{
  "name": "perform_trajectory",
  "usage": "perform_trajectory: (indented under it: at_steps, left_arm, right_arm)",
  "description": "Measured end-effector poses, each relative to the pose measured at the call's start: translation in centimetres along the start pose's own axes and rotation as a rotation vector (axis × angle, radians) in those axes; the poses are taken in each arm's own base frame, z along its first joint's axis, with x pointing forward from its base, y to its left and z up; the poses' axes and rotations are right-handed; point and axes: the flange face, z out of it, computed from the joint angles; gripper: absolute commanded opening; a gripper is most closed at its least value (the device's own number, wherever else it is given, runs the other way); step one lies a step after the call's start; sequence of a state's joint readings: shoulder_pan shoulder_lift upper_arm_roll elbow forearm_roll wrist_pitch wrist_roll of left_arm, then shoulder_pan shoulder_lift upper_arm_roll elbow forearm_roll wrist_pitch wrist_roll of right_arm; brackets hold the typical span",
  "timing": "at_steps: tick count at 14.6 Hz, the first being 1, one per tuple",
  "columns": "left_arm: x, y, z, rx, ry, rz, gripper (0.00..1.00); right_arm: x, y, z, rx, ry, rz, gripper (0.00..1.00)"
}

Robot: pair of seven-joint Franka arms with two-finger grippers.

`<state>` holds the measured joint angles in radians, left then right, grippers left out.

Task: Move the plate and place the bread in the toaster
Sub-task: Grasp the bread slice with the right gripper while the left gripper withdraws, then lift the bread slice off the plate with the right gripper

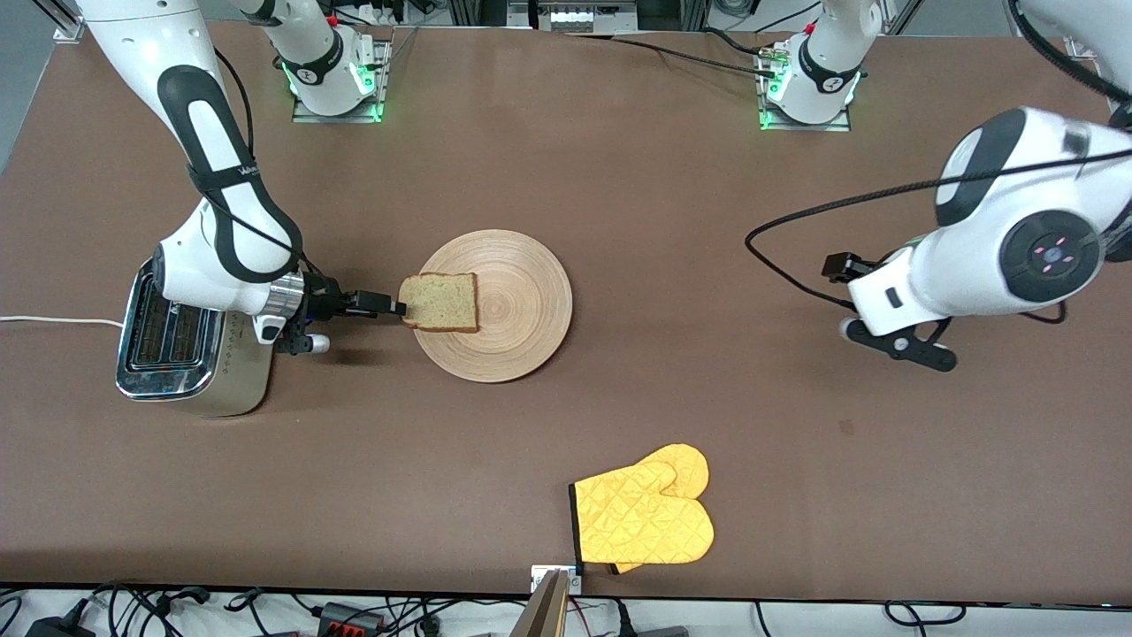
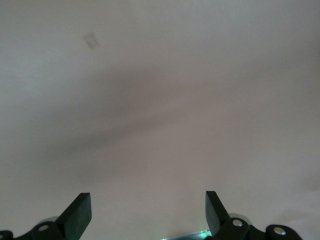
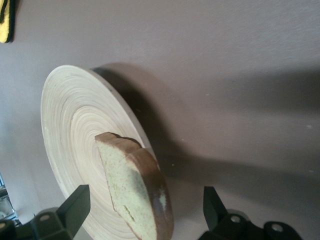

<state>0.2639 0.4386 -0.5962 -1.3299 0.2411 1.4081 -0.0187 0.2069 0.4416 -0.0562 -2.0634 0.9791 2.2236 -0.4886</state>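
Note:
The wooden plate (image 1: 508,305) lies mid-table. The bread (image 1: 439,302) lies on its part toward the right arm's end, one crust edge sticking out past the rim. My right gripper (image 1: 398,308) is low at that edge, between the toaster (image 1: 172,341) and the plate. In the right wrist view the right gripper (image 3: 145,210) is open, with the bread (image 3: 135,192) between its fingers (image 3: 76,202) and a gap on each side; the plate (image 3: 75,115) shows too. My left gripper (image 1: 902,343) is moving, open (image 2: 147,210), over bare table at the left arm's end.
A yellow oven mitt (image 1: 646,518) lies near the table's front edge, nearer the front camera than the plate; a bit of it shows in the right wrist view (image 3: 6,20). The toaster's white cord (image 1: 53,320) runs off the right arm's end of the table.

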Motion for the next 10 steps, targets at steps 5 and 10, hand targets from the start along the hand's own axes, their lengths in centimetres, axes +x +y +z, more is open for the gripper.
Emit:
perform_trajectory:
  at_steps: [5, 10]
  left_arm:
    - [-2.7, -2.0, -4.8, 0.046, 0.079, -0.088, 1.0]
    - [-6.9, -5.9, -6.0, -0.009, 0.186, -0.229, 1.0]
  right_arm:
    - [-0.6, -1.4, 2.0, -0.017, 0.014, -0.042, 0.95]
    - [-0.8, 0.0, 2.9, 0.006, 0.018, -0.085, 0.64]
